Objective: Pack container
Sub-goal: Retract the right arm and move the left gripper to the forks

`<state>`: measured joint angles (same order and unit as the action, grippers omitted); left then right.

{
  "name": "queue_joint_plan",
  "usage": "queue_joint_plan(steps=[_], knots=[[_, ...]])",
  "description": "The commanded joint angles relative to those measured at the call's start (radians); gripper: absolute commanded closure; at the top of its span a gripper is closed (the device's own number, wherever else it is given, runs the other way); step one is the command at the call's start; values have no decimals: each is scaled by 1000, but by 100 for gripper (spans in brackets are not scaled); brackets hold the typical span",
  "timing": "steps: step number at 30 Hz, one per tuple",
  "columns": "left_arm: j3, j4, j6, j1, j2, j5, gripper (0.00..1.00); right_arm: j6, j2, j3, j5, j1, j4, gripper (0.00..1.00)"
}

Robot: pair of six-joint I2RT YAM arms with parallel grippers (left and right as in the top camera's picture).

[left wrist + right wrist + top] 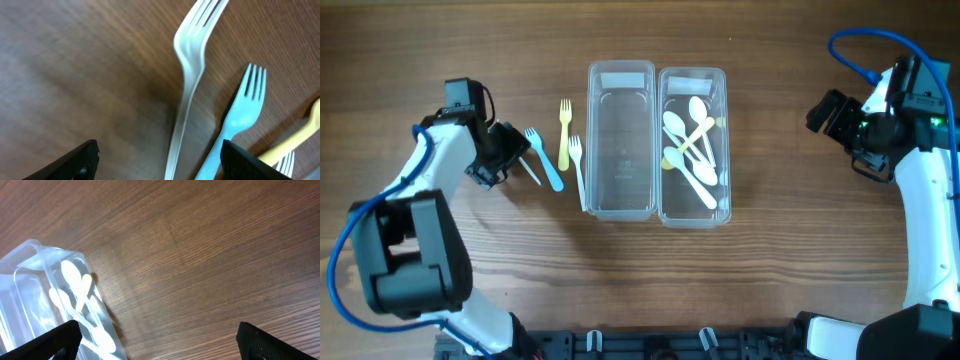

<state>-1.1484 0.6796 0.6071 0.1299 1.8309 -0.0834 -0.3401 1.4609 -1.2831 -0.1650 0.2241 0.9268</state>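
Left end effector (160, 165) spread over a white fork (191, 55), blue fork (245, 112) at 3 o'clock. Right end effector (162, 347) spread too, container (30, 280) at 8 o'clock.

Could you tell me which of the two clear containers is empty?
The container beside the forks; the other container holds white and yellowish spoons.

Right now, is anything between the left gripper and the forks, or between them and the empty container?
Nothing visible blocks the left gripper; a pale fork lies just ahead of it. Toward the empty container, a yellow fork and a white fork lie flat; lifting should clear them.
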Motion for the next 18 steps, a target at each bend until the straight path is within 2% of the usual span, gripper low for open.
queue_joint_plan(steps=[1, 9, 15, 18], knots=[[-30, -21, -31, -4, 10, -15, 20, -11, 15, 3, -21, 0, 5, 0], [-30, -41, -31, -4, 21, 55, 29, -30, 15, 3, -21, 0, 9, 0], [-30, -63, -108, -4, 45, 56, 29, -29, 15, 3, -39, 0, 10, 0], [-30, -78, -152, -8, 64, 51, 25, -30, 15, 3, -39, 0, 10, 0]])
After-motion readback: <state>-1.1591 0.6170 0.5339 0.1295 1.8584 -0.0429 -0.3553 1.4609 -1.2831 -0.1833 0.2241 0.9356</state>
